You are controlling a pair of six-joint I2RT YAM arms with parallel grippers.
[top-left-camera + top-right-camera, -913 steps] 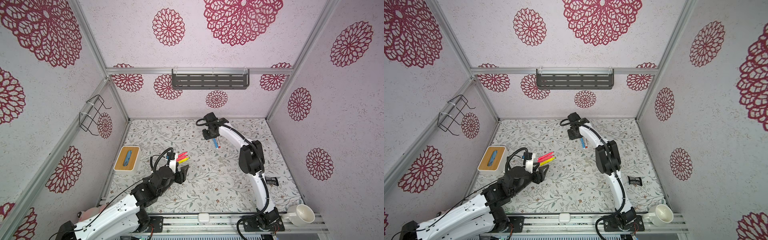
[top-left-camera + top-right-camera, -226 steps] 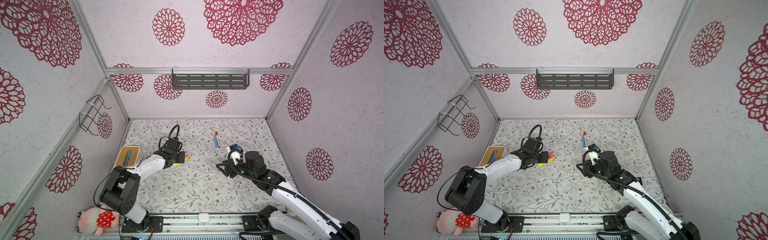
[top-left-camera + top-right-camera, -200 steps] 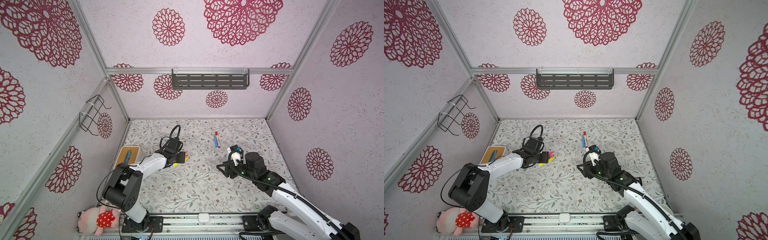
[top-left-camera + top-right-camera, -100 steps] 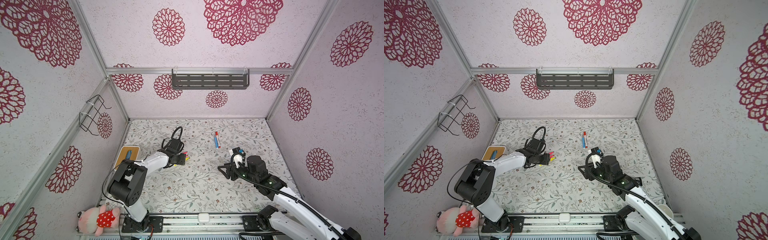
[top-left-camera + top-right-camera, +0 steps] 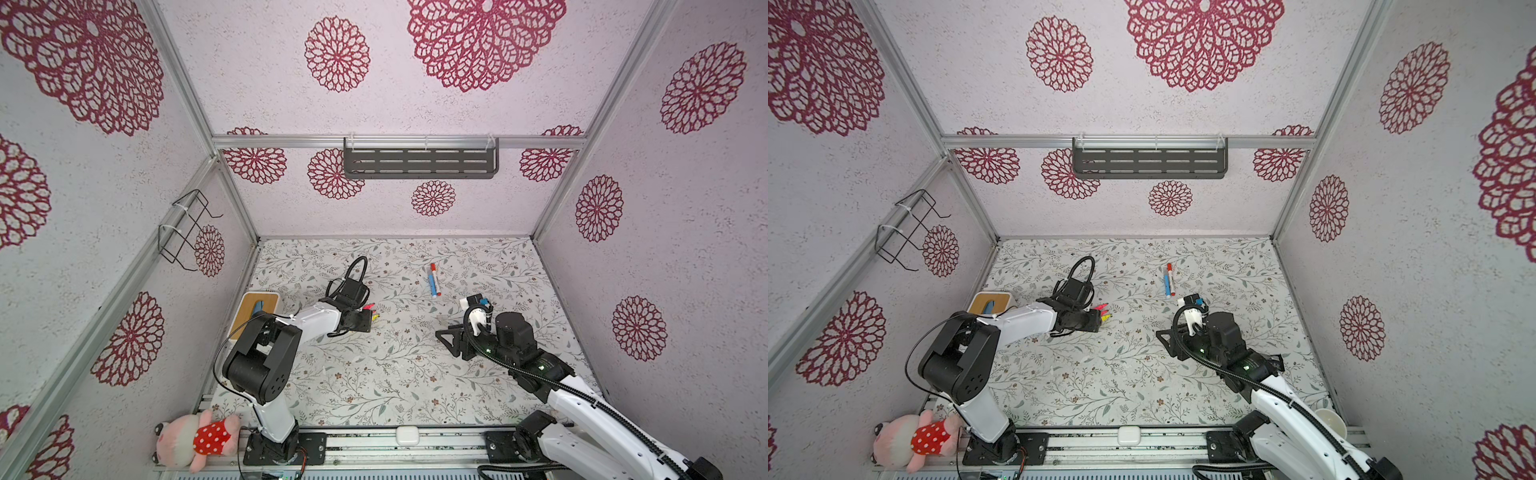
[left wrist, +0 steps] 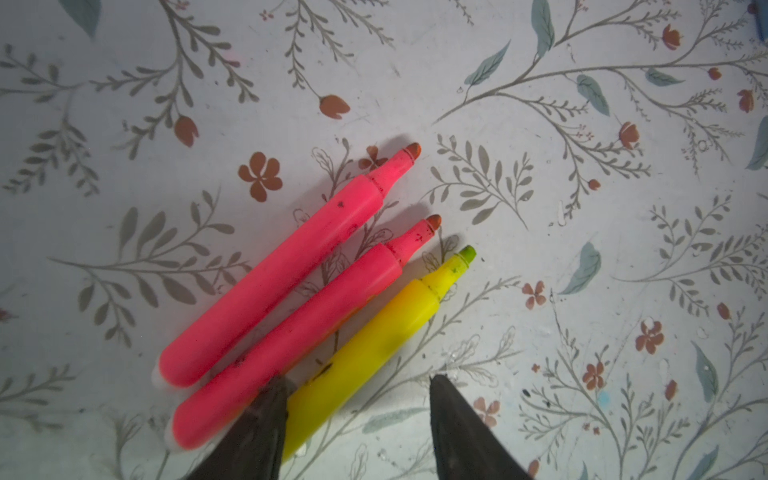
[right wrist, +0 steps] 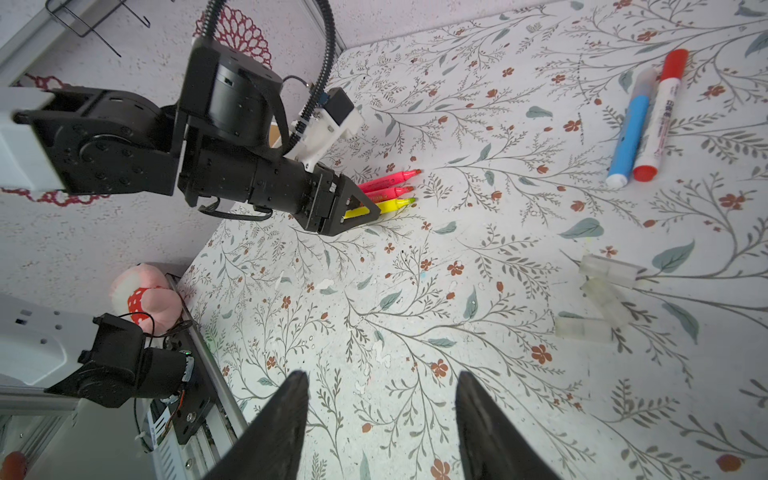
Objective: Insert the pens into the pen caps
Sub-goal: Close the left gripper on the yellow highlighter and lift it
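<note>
The left gripper (image 6: 355,380) sits low over three uncapped pens (image 7: 386,189) lying side by side left of centre. Its jaws stand half apart around the back end of the yellow pen (image 6: 374,332), not yet pinching it. One finger (image 6: 266,415) overlaps the neighbouring pink pen (image 6: 316,316), so closing could catch two barrels at once, or shove the pink one and roll the whole row. A hold so near the back end may also let the tip droop and miss a cap's mouth. The right gripper (image 7: 381,374) hangs empty, jaws well apart, above the table (image 7: 478,415) right of centre. The clear caps (image 7: 602,299) lie loose and close together near it, faint against the pattern and easy to scatter. A blue pen (image 7: 631,137) and a white pen (image 7: 660,116) lie together farther back
</note>
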